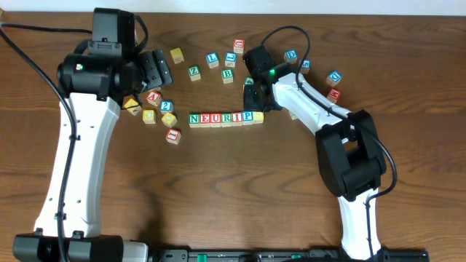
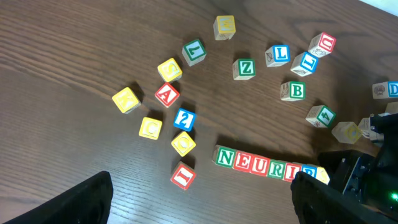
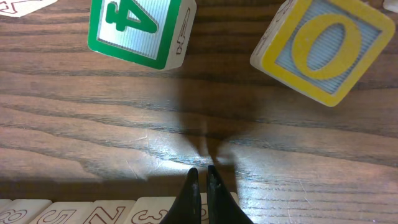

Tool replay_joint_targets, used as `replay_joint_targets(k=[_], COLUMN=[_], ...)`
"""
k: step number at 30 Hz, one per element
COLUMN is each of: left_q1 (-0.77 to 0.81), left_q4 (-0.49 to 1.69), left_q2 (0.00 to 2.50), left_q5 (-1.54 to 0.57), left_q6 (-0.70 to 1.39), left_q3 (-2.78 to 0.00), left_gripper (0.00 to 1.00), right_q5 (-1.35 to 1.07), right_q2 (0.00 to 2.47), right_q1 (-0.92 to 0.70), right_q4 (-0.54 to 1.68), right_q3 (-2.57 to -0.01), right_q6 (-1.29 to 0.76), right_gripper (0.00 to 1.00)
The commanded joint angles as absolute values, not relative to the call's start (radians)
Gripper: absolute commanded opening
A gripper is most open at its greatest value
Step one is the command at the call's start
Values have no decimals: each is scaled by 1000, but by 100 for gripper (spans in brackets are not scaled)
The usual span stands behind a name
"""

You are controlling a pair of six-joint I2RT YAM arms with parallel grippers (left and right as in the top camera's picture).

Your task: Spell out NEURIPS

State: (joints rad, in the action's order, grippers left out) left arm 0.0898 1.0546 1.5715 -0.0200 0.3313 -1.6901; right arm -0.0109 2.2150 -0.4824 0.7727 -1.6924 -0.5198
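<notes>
Wooden alphabet cubes lie across a brown table (image 1: 218, 189), seven of them lined up at its middle between two arms.
At the left, the left gripper (image 2: 202, 186) hangs with its fingers spread wide and nothing between them. It is above a loose cluster that includes a red A cube (image 2: 166, 94), a blue 2 cube (image 2: 184, 118) and a lone red I cube (image 2: 183, 175). Just right of that cluster the row of cubes (image 1: 226, 118) lies flat, its cubes touching side by side. It reads green N, red E, red U, green R, red I, blue P, and ends in a yellowish-topped cube (image 1: 258, 115) whose letter cannot be read. At that right end, on the far side of the row, the right gripper (image 3: 202, 180) points down at bare wood, its fingers pressed together on nothing. A green 4 cube (image 3: 140, 28) and a yellow O cube (image 3: 323, 46) lie apart from each other just beyond it.
</notes>
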Motion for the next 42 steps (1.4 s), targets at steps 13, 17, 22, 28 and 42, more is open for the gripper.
replay_joint_targets(k=[13, 17, 22, 28, 42], left_q1=[87, 87, 87, 73, -125], left_q4=[1058, 1058, 1057, 1063, 1115], left_q2=[1581, 1581, 1581, 1579, 1468], left_q5=[-14, -14, -14, -15, -15], left_q6=[310, 310, 306, 262, 202], left_q3=[-1686, -1686, -1686, -1698, -1767], left_gripper=[90, 90, 90, 90, 91], right_q5=[-13, -13, -15, -14, -10], right_q2=[2225, 2225, 2216, 2178, 1885], right_q1=[-497, -496, -474, -421, -303], right_q4=[775, 773, 797, 888, 1028], right_q3=[-1686, -1686, -1718, -1828, -1925], right_q6=[-525, -516, -503, -450, -331], right_gripper=[2, 2, 2, 2, 27])
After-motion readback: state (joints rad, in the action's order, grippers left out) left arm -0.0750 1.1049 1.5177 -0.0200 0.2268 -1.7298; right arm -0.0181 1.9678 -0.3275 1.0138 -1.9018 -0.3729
